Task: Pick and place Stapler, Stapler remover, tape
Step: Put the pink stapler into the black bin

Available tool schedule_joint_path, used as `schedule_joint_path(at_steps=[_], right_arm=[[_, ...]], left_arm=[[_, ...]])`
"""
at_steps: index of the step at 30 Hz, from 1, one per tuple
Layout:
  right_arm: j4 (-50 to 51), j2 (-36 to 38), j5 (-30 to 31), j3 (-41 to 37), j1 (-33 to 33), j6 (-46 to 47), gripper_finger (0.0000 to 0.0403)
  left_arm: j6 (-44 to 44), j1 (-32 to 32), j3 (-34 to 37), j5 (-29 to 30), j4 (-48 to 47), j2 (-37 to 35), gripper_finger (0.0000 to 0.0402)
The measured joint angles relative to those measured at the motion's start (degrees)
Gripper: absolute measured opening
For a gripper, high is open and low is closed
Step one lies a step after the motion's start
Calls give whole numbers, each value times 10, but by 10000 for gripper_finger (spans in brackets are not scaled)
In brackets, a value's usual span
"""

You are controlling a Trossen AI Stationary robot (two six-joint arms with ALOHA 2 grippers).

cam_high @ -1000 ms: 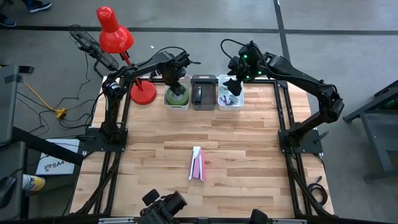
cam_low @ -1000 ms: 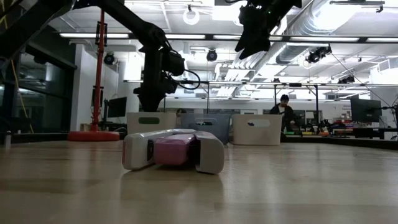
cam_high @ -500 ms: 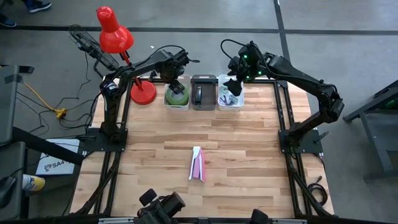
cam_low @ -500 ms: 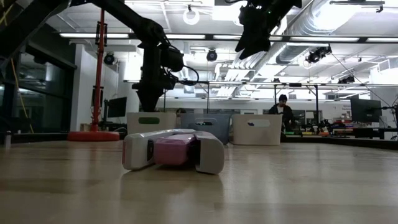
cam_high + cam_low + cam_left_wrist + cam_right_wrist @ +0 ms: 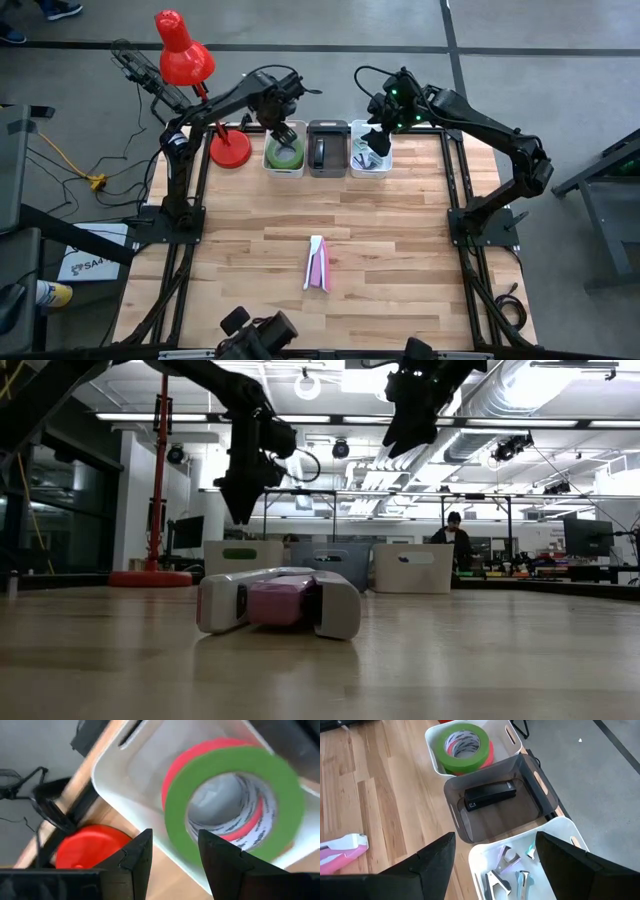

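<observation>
Three bins stand in a row at the far edge of the wooden surface (image 5: 380, 250). The left white bin (image 5: 270, 160) holds the tape (image 5: 287, 152): a green roll lying on top of a pink one, as the left wrist view shows. The middle grey bin (image 5: 327, 130) holds a dark stapler (image 5: 320, 153). The right white bin (image 5: 356, 165) holds several small staple removers (image 5: 507, 870).

The left tool (image 5: 283, 132) hangs just above the tape bin, clear of the rolls, with its fingers (image 5: 135, 857) a little apart and nothing between them. The right tool (image 5: 377, 137) hovers above the right bin, its fingers (image 5: 432, 860) spread wide and empty.

Nearer the middle of the surface lies a white and pink stapler (image 5: 317, 263), well apart from the bins and from both arms. A red desk lamp (image 5: 185, 55) stands on its round base just left of the tape bin. In the low view a person (image 5: 455, 540) shows far off in the room behind.
</observation>
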State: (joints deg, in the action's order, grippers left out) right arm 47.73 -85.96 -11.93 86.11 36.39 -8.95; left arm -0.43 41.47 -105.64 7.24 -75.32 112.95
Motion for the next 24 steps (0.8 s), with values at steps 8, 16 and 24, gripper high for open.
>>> schedule_joint_path(at_steps=[8,16,24], right_arm=[[7,0,7,0,0,7,266],[18,0,37,0,0,11,266],[40,0,55,0,2,-4,267]], left_arm=[[-28,-11,-57,-16,-60,0,154],[-133,-43,-65,-66,-95,0,154],[-234,-98,-65,-79,-104,0,154]])
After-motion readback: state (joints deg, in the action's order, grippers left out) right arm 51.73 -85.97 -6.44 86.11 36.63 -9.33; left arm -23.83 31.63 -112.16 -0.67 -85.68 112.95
